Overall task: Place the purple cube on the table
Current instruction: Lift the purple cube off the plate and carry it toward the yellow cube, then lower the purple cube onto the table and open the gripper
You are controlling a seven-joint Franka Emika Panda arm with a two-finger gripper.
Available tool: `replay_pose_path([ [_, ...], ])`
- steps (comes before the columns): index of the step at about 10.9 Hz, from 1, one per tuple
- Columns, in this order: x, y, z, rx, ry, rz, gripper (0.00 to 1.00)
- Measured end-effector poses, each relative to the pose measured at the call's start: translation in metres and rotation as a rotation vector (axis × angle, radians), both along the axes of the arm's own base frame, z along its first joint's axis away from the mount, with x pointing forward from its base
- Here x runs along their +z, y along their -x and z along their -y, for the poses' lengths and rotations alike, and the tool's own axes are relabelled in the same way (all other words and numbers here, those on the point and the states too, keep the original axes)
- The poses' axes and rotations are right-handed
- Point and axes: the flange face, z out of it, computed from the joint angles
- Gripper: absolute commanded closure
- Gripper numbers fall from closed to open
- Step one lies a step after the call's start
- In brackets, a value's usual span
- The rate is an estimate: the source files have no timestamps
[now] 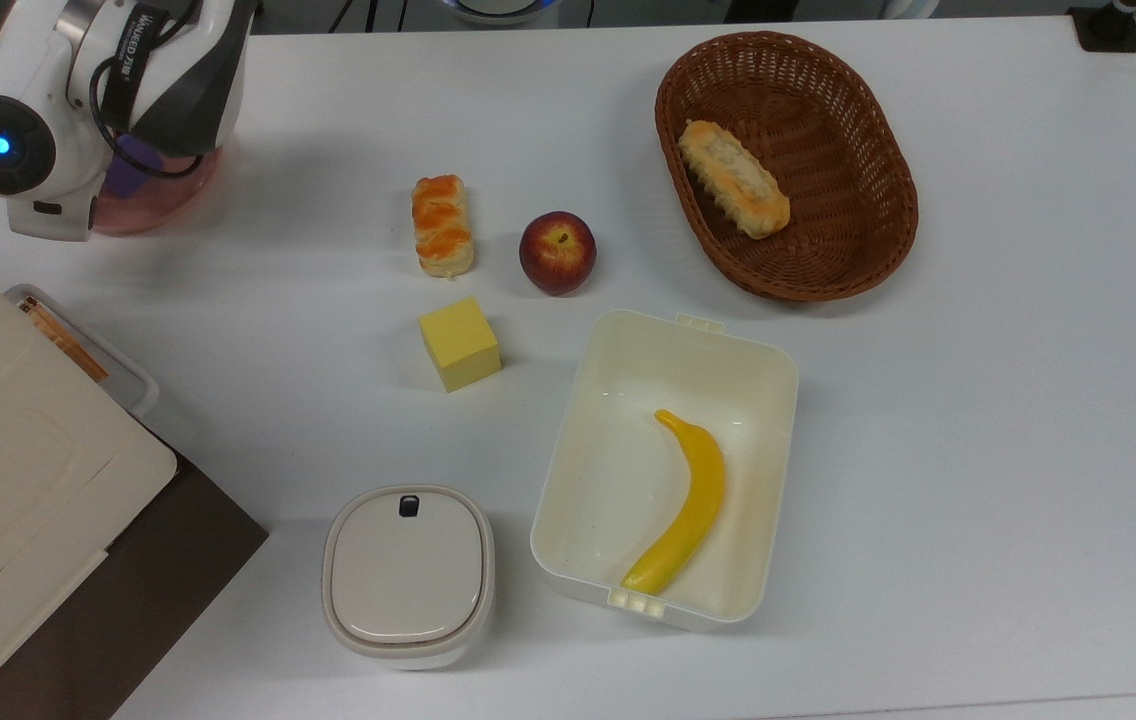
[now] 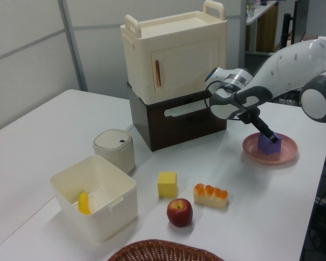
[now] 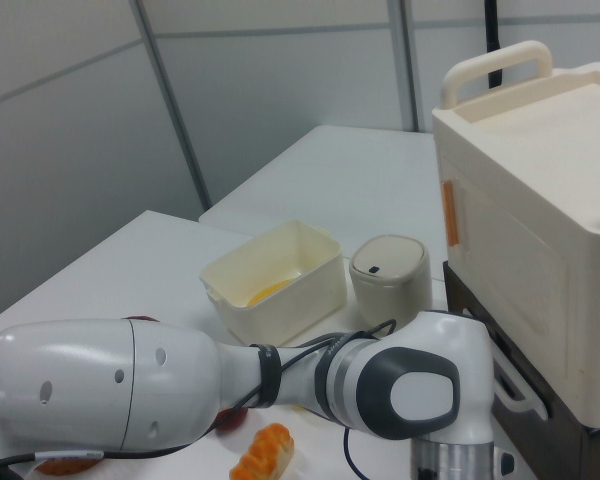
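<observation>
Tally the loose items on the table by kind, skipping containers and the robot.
Cubes: 2, the purple cube on the pink plate and the yellow cube
Bread pieces: 2
Apple: 1
Banana: 1
Total: 6
</observation>
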Motion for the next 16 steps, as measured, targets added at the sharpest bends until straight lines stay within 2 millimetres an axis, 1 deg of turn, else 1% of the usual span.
replay_pose_path([
  [1, 0.000, -0.001, 0.000, 0.002, 0.001, 0.001, 0.69],
  [2, 0.001, -0.002, -0.001, 0.004, 0.002, 0.003, 0.76],
  [5, 0.011, -0.008, -0.005, 0.015, 0.008, 0.021, 0.77],
  [6, 0.018, -0.012, -0.010, 0.025, 0.013, 0.034, 0.77],
  [8, 0.048, -0.024, -0.030, 0.051, 0.025, 0.064, 0.76],
  [10, 0.087, -0.037, -0.068, 0.062, -0.002, 0.107, 0.76],
  [11, 0.103, -0.043, -0.090, 0.052, -0.030, 0.139, 0.75],
  [12, 0.112, -0.050, -0.111, 0.029, -0.051, 0.177, 0.71],
  [13, 0.117, -0.056, -0.131, 0.004, -0.071, 0.213, 0.58],
  [14, 0.119, -0.062, -0.150, -0.015, -0.087, 0.238, 0.26],
  [15, 0.120, -0.067, -0.169, -0.028, -0.087, 0.254, 0.00],
  [16, 0.119, -0.073, -0.189, -0.032, -0.078, 0.264, 0.00],
])
